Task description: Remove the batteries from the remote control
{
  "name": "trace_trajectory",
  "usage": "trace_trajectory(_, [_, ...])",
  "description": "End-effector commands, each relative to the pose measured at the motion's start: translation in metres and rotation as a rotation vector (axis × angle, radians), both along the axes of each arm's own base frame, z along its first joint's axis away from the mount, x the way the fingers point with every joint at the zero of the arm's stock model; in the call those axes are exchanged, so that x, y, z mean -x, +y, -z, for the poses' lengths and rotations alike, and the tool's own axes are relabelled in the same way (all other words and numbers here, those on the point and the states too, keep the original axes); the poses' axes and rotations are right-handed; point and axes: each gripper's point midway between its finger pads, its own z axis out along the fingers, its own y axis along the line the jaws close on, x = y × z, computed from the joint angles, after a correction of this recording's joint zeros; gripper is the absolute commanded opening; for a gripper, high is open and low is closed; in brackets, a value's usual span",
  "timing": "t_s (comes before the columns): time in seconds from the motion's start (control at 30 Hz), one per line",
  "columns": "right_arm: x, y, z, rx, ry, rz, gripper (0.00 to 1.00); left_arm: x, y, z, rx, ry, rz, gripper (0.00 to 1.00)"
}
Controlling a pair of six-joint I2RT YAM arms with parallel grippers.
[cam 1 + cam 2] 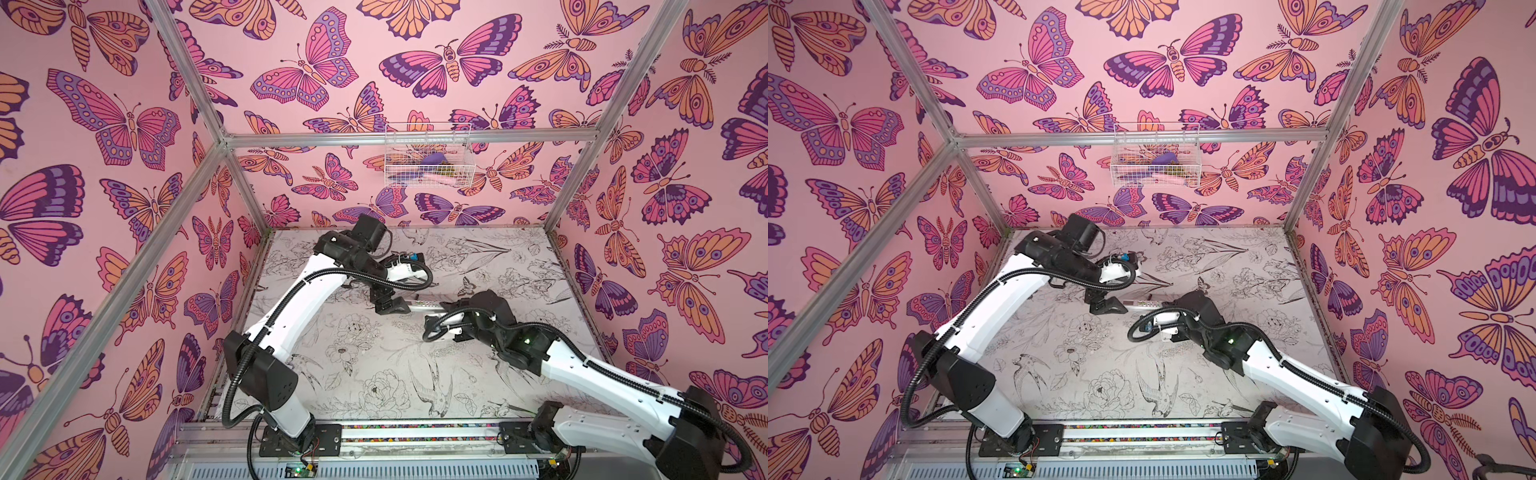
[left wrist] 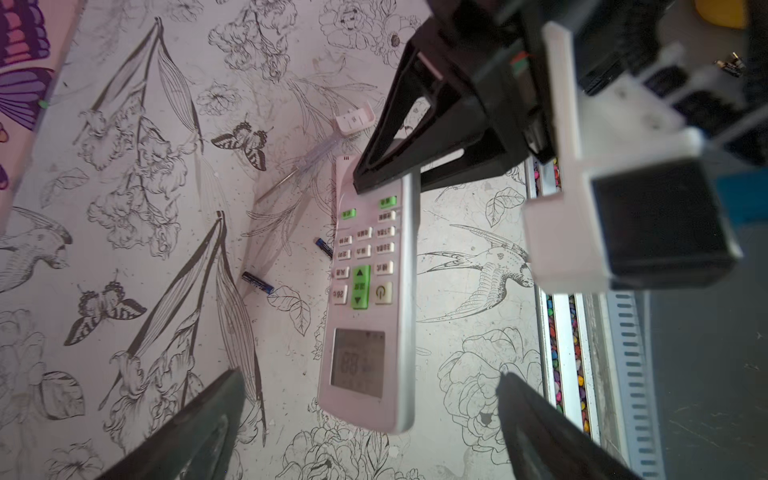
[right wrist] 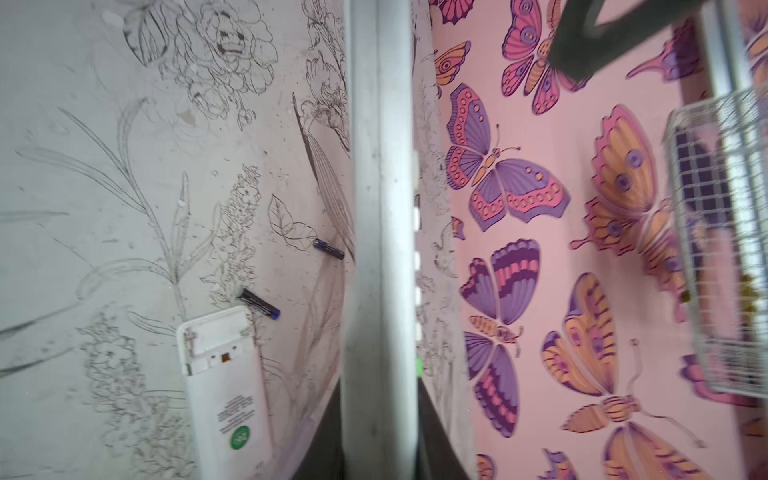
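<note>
The left claw hangs with its jaws wide apart around the screen end of a remote, touching nothing. The right claw is clamped on the remote's far end and holds it clear of the table, buttons facing the left wrist camera. Two dark batteries lie loose on the table below, apart from each other. A small white cover rests farther off. A second remote lies face down near one battery, its bay open and seemingly empty. Whether the lifted remote has cells inside cannot be told, as its back is hidden. The batteries look light, stiff and smooth, so they are likely to roll or slip. Each is best pinched across the middle of its barrel.
</note>
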Motion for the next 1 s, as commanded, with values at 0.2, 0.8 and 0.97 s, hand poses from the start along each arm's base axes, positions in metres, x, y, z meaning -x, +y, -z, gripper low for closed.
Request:
trace_trajectory(0.2, [0.012,0.033,-0.003,-0.547,0.591,0.017,0.04,0.018,0.021,-0.02,0.122,0.122,0.006,0.93])
trace_trajectory(0.8, [0.025,0.067,-0.002,-0.698,0.82,-0.143,0.02,-0.003,0.011,0.012,0.172,0.189,-0.043,0.88])
trace_trajectory(0.97, [0.034,0.068,-0.003,-0.683,0.856,-0.181,0.01,-0.01,0.012,0.017,0.154,0.172,-0.056,0.88])
